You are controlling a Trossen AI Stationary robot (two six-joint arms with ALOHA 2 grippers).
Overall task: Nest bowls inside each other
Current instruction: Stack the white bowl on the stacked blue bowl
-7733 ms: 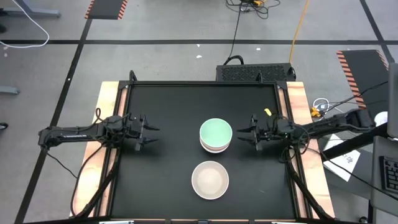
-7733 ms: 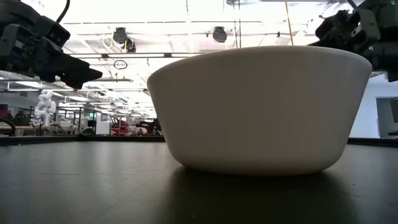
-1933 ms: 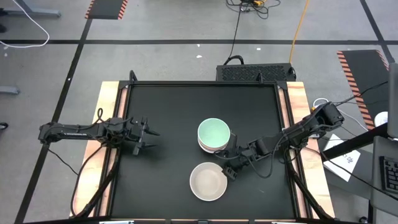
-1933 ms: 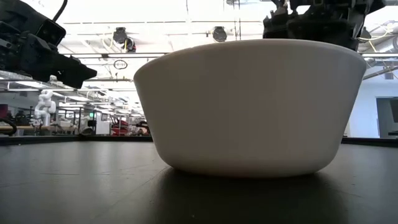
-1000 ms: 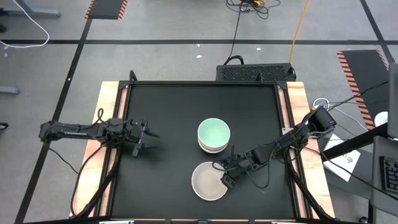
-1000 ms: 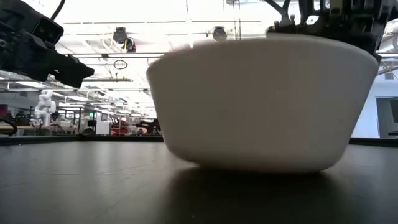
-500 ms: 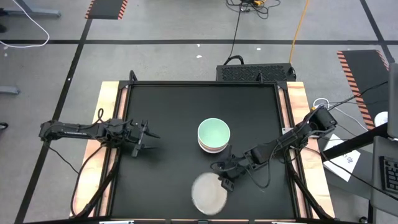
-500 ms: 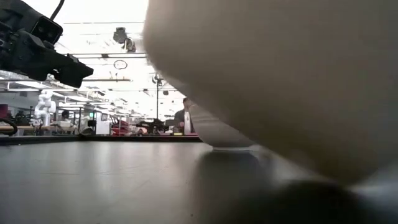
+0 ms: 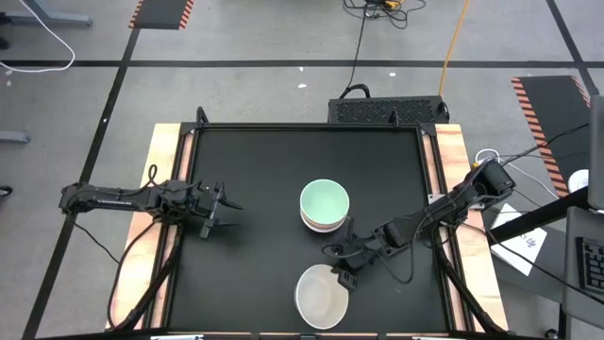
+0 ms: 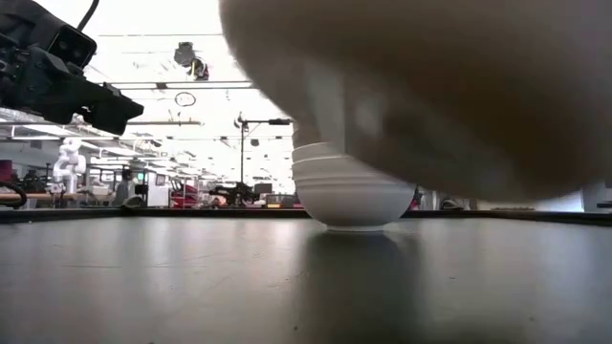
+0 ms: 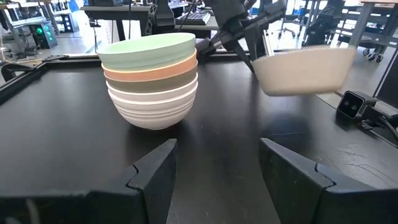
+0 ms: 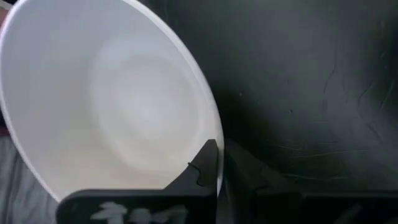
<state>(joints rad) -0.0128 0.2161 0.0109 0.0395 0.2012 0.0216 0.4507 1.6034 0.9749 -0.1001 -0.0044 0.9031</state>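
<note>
Smooth matt bowls (image 11: 152,78) looking like plastic, cream bowl (image 9: 323,300) showing a soft sheen inside, black desk (image 9: 264,170) looking matt and faintly scuffed, wooden edges (image 9: 160,156) showing pale grain

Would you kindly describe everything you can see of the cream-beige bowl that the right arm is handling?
The cream-beige bowl is small, round and smooth, matte like plastic or ceramic, with a plain, empty inside. The right hand is shut on its rim, one finger inside the wall and one outside. The low and left wrist views show it lifted clear of the black table, tilted. It hangs near the table's front edge, apart from the stack of bowls topped by the mint green one.
</note>
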